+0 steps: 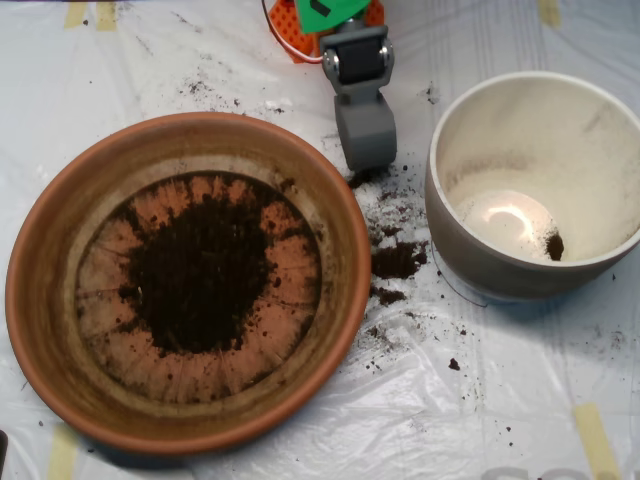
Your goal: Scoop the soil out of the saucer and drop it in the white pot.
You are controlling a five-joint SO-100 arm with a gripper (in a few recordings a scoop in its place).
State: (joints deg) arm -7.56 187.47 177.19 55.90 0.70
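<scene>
A wide terracotta saucer [60,230] fills the left half of the overhead view, with a dark pile of soil [200,275] in its middle. At the right stands the white pot [470,250], deep and cream-coloured, with one small clump of soil [554,245] on its floor. My grey scoop [366,130] hangs from the arm at the top centre, between the saucer's rim and the pot. Its tip points down at the table just past the saucer's upper right rim. Its two shells look closed together, and what is inside is hidden.
Spilled soil crumbs [398,260] lie on the white plastic sheet [500,380] between saucer and pot, with more specks near the scoop's tip. The arm's orange base [290,30] sits at the top. Yellow tape strips [590,440] hold the sheet down.
</scene>
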